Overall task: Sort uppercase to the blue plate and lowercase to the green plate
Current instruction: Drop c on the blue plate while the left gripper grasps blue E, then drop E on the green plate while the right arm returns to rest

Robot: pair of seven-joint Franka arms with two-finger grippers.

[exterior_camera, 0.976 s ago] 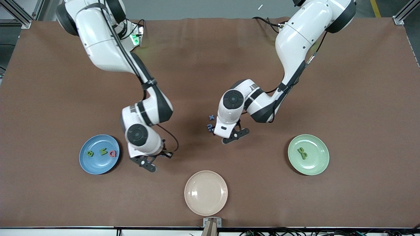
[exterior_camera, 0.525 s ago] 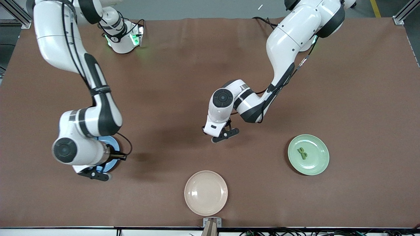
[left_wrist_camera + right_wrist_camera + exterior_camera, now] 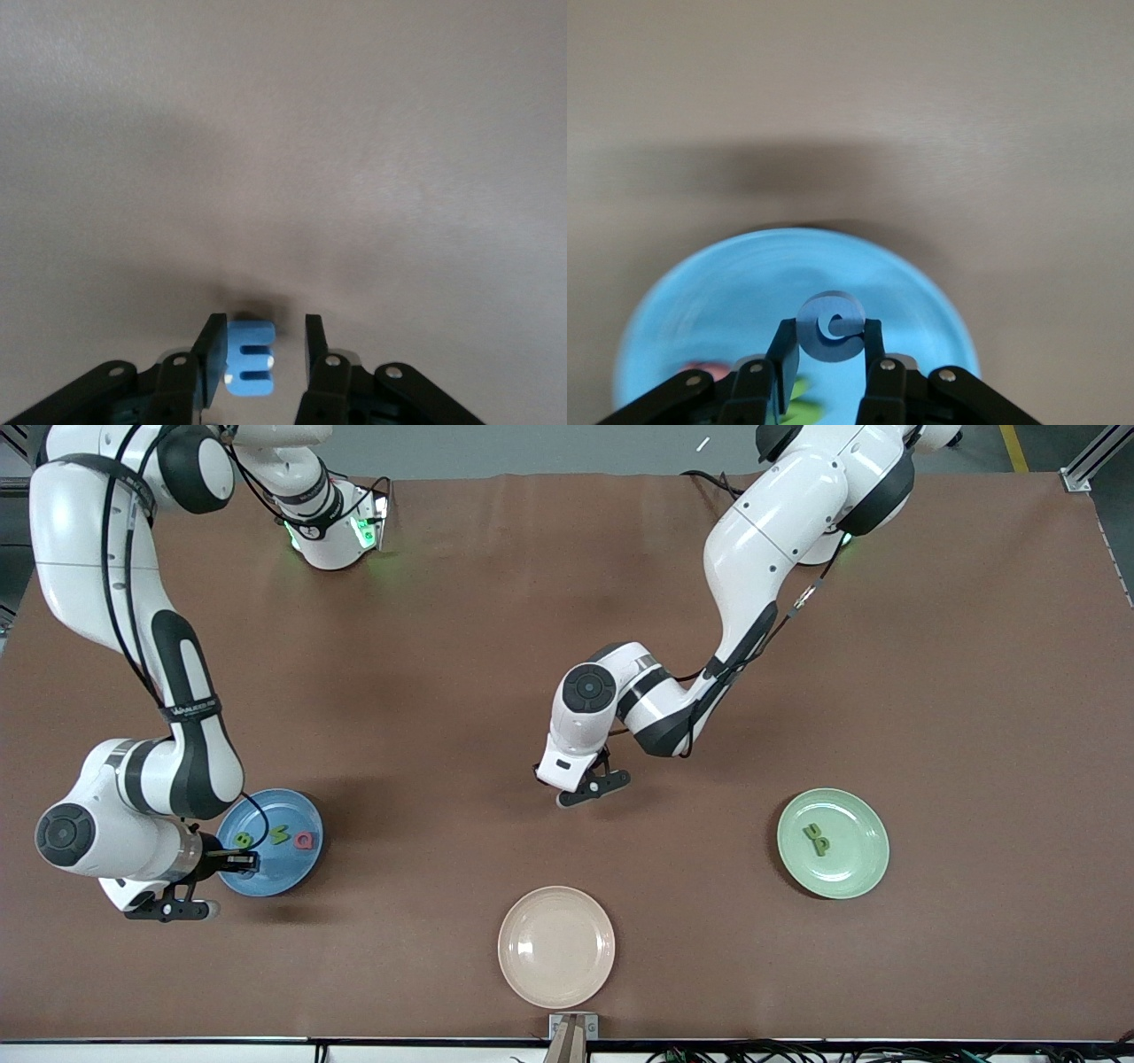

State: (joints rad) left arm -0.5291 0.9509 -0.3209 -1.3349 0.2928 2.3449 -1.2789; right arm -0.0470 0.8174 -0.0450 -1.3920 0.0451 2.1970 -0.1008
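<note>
right gripper [image 3: 168, 908]: lower left of the front frame, at the blue plate's edge toward the right arm's end of the table; fingers pinched on the blue C [image 3: 831, 326], as the right wrist view shows.
blue C: held upright between the fingers, over the blue plate [image 3: 700, 301] in the right wrist view; the plate's middle lies just behind the grip in that view.
blue plate, front view [image 3: 288, 872]: lower left of the frame; holds green B [image 3: 242, 839], green N [image 3: 281, 835] and red Q [image 3: 305, 840] in a row, close together.
key relation: the C hangs over the rim region, not the centre; the bare blue floor lies on the front-camera side of the three letters. My guess is a short drop here would land it inside, clear of the row.
risk: a release so near the rim could let the C roll or tip off; a judgement only.
beige plate [image 3: 555, 946]: lower middle of the frame, no letters on it.
left gripper [image 3: 592, 790]: middle of the front frame, low over bare table; fingers part open around the blue m [image 3: 250, 358].
blue m: seen side-on in the left wrist view, its legs pointing toward one finger, on the cloth.
green plate [image 3: 855, 868]: lower right of the frame, well apart from the left gripper, toward the left arm's end; holds green n [image 3: 811, 831] and green p [image 3: 822, 843], touching.
next for the left arm: likely a carry across to the green plate.
blue x: not visible in any view.
</note>
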